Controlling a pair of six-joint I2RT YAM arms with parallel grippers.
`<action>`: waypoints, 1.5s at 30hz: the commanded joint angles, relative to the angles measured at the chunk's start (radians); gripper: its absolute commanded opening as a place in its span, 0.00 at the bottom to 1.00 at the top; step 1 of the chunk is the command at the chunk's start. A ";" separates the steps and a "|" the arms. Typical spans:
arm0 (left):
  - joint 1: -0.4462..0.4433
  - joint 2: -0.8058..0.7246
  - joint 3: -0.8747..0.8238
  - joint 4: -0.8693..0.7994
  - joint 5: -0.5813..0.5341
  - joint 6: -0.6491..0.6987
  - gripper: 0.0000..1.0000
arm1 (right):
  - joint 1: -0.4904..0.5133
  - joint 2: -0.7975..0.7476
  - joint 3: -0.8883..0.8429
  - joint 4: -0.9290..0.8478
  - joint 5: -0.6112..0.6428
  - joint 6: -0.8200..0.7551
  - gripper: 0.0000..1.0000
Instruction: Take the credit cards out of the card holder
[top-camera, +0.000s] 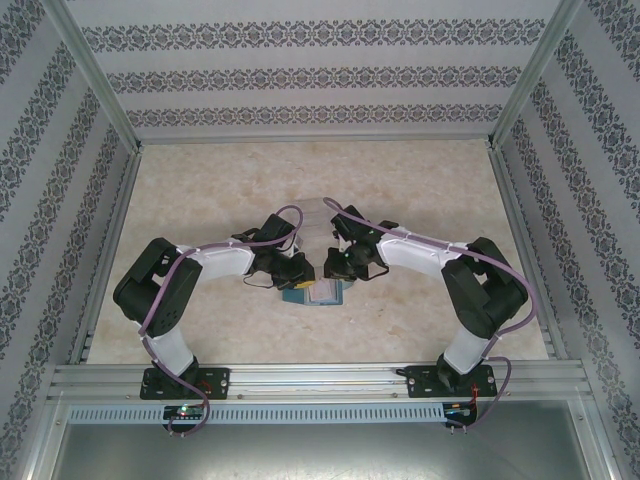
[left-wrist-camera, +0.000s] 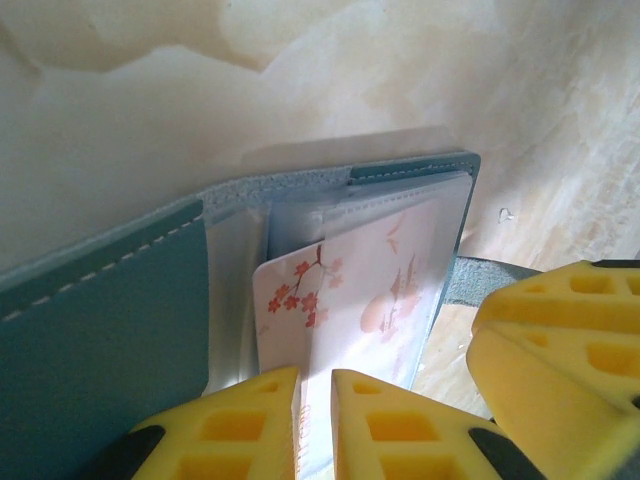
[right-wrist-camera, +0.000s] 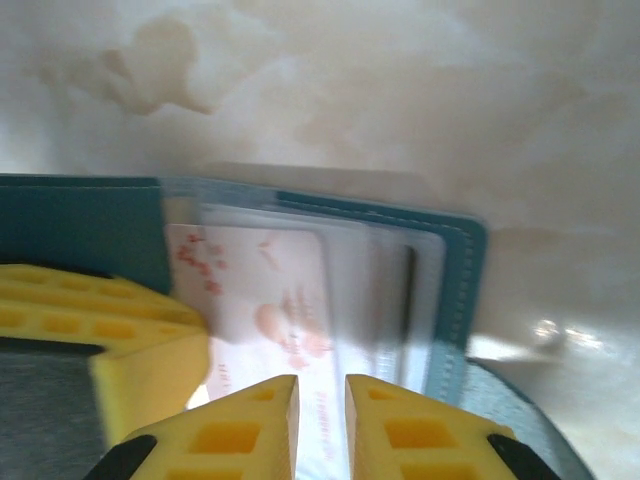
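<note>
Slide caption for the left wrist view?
Left gripper poised at a blossom-print card in the open teal card holder.

Blk/wht arms (top-camera: 215, 262), purple cables (top-camera: 290, 214), yellow tools (left-wrist-camera: 315, 405)

My top camera gives a bright, even picture. The light is diffuse and comes from overhead, leaving the table (top-camera: 400, 190) pale and slightly washed out, with only faint, soft shadows. On the left wrist feed the holder (left-wrist-camera: 100, 330) and card (left-wrist-camera: 290, 295) are sharp enough to show stitching and print. The left gripper (left-wrist-camera: 316, 430), right at the lens, goes soft, and the table beyond is nearly overexposed. The right wrist feed is smeared all over: holder edges and card print are blurred, the right gripper (right-wrist-camera: 320, 430) is fuzzy, and a small glint sits on the table at right.
</note>
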 joint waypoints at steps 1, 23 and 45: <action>0.010 0.008 0.026 -0.037 0.004 0.022 0.16 | 0.005 0.005 -0.015 0.052 -0.060 0.031 0.20; 0.010 -0.023 0.042 -0.098 -0.035 0.057 0.16 | -0.015 0.068 -0.055 0.020 0.000 0.009 0.22; 0.050 -0.072 -0.070 0.085 -0.002 -0.022 0.32 | -0.011 0.074 -0.039 0.015 -0.016 0.004 0.24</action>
